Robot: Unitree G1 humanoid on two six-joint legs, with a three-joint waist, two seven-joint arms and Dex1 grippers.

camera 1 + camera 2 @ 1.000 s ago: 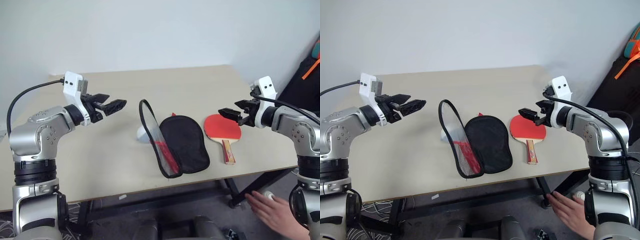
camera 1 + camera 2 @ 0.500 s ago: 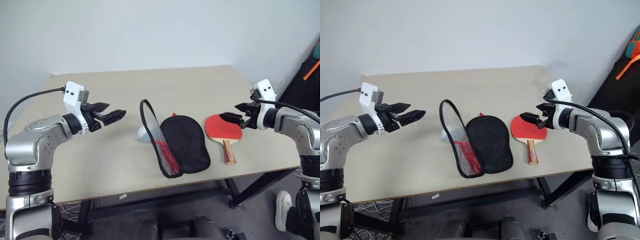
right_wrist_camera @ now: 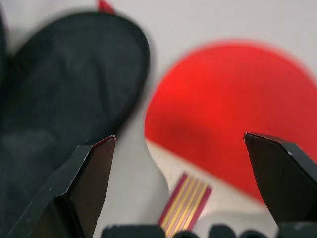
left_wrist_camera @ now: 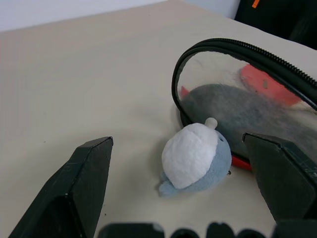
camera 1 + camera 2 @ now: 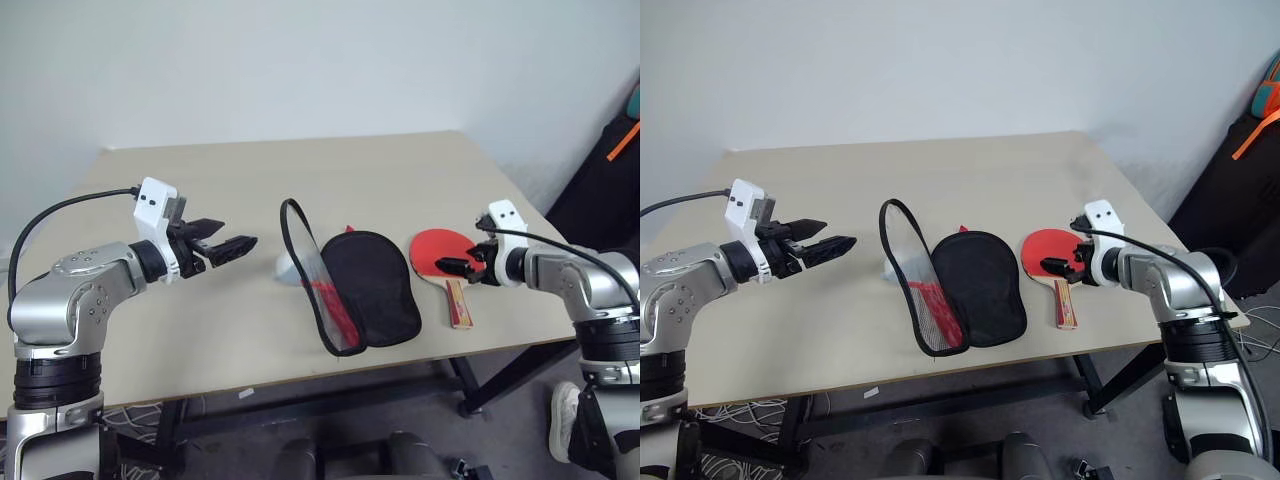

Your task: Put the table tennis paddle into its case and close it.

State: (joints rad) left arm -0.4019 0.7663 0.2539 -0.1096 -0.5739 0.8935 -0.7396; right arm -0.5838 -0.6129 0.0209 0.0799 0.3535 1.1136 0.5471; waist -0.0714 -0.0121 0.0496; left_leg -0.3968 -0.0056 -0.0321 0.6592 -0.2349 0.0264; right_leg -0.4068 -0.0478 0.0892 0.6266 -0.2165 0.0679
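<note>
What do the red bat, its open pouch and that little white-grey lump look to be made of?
The table tennis paddle looks like matte red rubber on a pale wooden blade; the handle shows wood with red stripes. The case seems soft fabric: dull black lining, a zipper edge and a see-through mesh flap. The lump looks like fuzzy plush, though its filling can't be told.
</note>
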